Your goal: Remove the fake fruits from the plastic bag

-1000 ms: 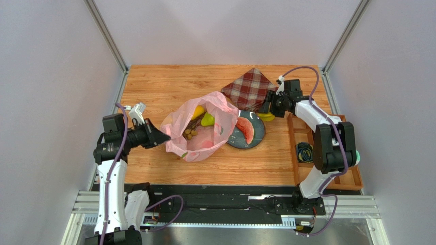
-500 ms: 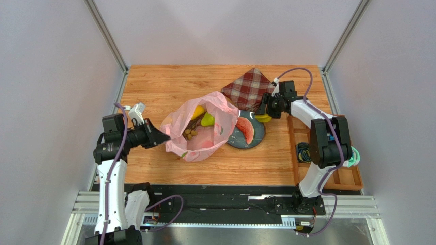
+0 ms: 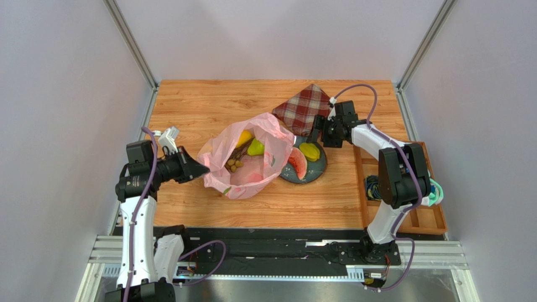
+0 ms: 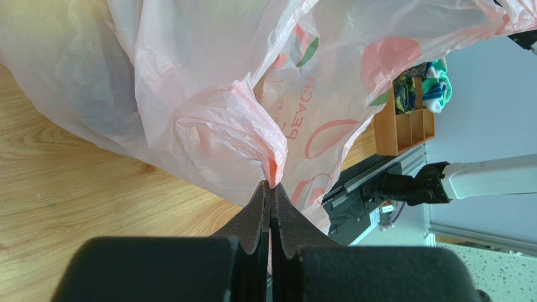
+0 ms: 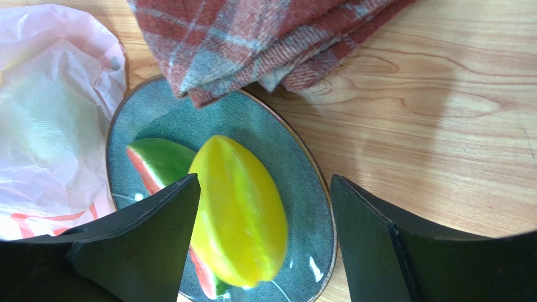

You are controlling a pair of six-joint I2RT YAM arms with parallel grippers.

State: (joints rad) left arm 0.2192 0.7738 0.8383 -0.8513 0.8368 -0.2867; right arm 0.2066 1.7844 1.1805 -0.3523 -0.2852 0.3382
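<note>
Desk (image 3: 189,107) space near the middle is taken by the plastic bag (image 3: 249,179). Its 9 o'clock edge is pinched between the closed fingers of the left end effector (image 4: 271,185), so the mouth is held open. At the bag's 3 o'clock a dark plate (image 3: 317,168) is set, its 12 o'clock rim overlapped by the plaid cloth (image 3: 307,108). A second ago the elongated yellow fruit (image 5: 239,214) was carried just off the plate's 2 o'clock rim. Now it has been laid on the plate, touching the pink-red slice (image 5: 161,160), and the right end effector (image 5: 263,185) is seen spread apart over it, gripping nothing. Two fruits are thus judged out. A yellow fruit (image 3: 244,138), a green pear (image 3: 255,148) and a longan bunch (image 3: 234,163) are left inside the bag, so another reach there is judged necessary.
</note>
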